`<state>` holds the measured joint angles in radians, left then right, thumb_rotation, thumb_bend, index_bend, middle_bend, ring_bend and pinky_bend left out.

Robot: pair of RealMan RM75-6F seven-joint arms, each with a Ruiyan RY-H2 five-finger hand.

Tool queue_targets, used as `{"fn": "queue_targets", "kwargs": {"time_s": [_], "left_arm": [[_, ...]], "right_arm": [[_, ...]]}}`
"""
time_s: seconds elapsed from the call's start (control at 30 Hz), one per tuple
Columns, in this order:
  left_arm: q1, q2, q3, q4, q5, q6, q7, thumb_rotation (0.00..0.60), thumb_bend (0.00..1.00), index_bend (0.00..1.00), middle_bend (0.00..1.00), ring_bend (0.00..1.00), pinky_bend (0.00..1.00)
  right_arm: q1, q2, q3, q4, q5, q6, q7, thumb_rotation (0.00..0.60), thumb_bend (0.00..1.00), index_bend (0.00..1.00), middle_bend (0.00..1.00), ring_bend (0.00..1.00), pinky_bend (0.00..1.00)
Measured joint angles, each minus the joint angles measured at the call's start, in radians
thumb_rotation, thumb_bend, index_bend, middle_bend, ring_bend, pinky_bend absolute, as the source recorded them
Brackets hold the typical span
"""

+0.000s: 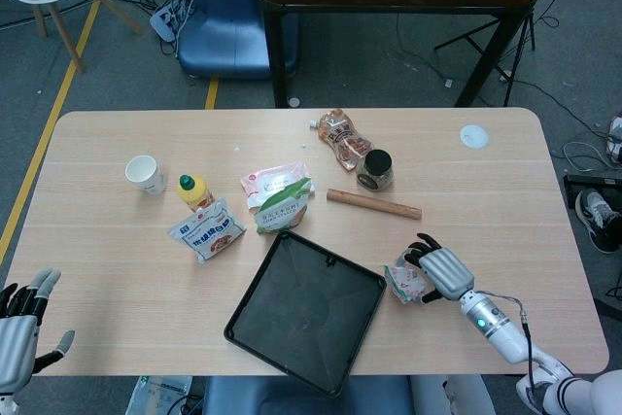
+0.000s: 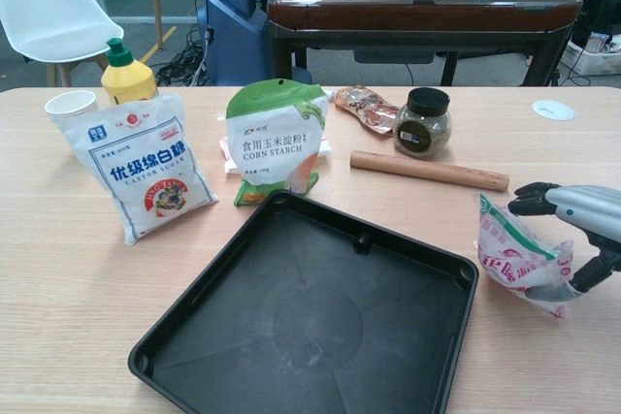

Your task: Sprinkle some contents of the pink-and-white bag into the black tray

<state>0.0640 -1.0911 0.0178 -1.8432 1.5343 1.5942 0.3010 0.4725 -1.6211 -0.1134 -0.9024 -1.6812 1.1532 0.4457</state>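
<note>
The pink-and-white bag (image 1: 406, 282) (image 2: 514, 254) stands on the table just right of the black tray (image 1: 306, 308) (image 2: 310, 327). My right hand (image 1: 442, 272) (image 2: 582, 220) wraps the bag from its right side, fingers over the top and thumb under the lower corner, and the bag looks squeezed. The tray lies flat at the table's front centre with nothing in it. My left hand (image 1: 17, 332) hangs off the front left corner of the table, fingers spread, holding nothing; the chest view does not show it.
Behind the tray stand a castor sugar bag (image 2: 146, 167), a corn starch pouch (image 2: 277, 138), a yellow bottle (image 2: 126, 75) and a paper cup (image 2: 73, 104). A wooden rolling pin (image 2: 427, 170), a dark-lidded jar (image 2: 423, 123) and a snack packet (image 2: 364, 104) lie behind the pink-and-white bag.
</note>
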Motion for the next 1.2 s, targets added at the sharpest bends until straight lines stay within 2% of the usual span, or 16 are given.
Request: {"fn": "queue_targets", "kwargs": {"time_s": [0.17,0.33,0.5,0.7,1.0,1.2], "left_arm": [[-0.002,0.005,0.001,-0.002,0.009,-0.002,-0.009,0.6,0.25,0.1,0.11,0.15,0.06],[-0.004,0.004,0.002,0.004,0.015,-0.003,-0.023,0.6,0.25,0.1,0.11,0.15,0.06],[-0.003,0.002,0.003,0.019,0.023,0.001,-0.047,0.6,0.25,0.1,0.11,0.15,0.06],[0.002,0.002,0.003,0.043,0.025,0.009,-0.085,0.6,0.25,0.1,0.11,0.15,0.06],[0.005,0.003,0.0,0.086,0.024,0.015,-0.142,0.6,0.25,0.1,0.11,0.15,0.06],[0.004,0.0,-0.001,0.107,0.021,0.011,-0.166,0.6,0.25,0.1,0.11,0.15,0.06]], "right_arm": [[-0.004,0.034,0.015,-0.028,-0.006,0.06,-0.029,0.6,0.47,0.62,0.5,0.33,0.1],[0.006,0.095,0.043,-0.122,-0.016,0.097,-0.152,0.6,0.48,0.64,0.53,0.4,0.19],[0.034,0.161,0.088,-0.262,-0.018,0.105,-0.376,0.6,0.48,0.64,0.57,0.46,0.28],[0.087,0.209,0.151,-0.426,0.009,0.049,-0.686,0.6,0.48,0.66,0.62,0.56,0.39],[0.167,0.169,0.219,-0.521,0.073,-0.063,-1.091,0.6,0.49,0.68,0.64,0.62,0.48],[0.204,0.098,0.233,-0.515,0.092,-0.092,-1.255,0.6,0.49,0.68,0.64,0.64,0.51]]}}
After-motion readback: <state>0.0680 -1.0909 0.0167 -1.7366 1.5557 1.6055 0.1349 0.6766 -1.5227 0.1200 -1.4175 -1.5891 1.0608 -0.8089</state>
